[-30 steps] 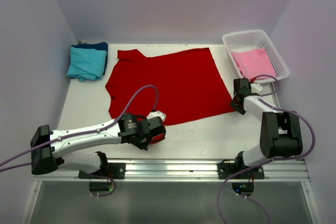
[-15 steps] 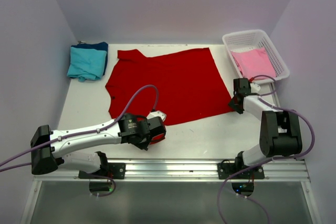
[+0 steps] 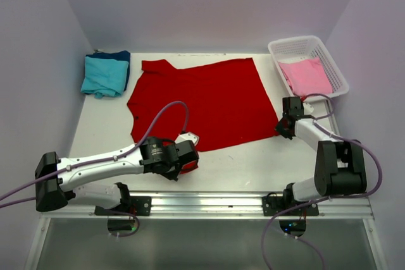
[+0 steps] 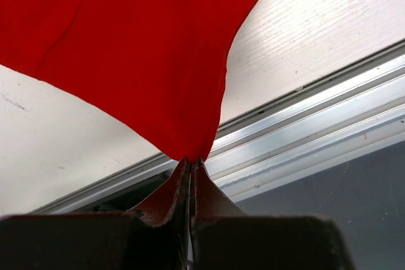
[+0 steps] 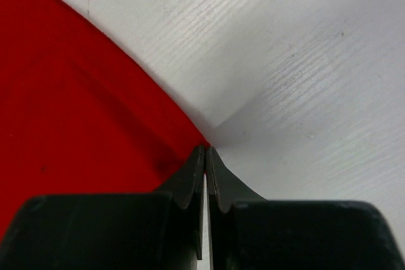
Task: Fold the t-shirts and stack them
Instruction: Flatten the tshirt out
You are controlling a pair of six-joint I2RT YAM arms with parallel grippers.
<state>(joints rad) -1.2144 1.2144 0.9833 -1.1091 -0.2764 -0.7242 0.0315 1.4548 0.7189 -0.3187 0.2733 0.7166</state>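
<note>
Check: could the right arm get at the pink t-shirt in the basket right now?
Probably, but not freely: the right end effector is shut on a corner of the red t-shirt. The basket with the pink t-shirt lies beyond it, nothing between.

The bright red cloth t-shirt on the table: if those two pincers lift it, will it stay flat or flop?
Probably flop: the bright red cloth t-shirt lies thin and flat, and its corner curves softly into the shut left pincer. Likely light too, as the right pincer pinches only its edge. It would probably sag between them.
</note>
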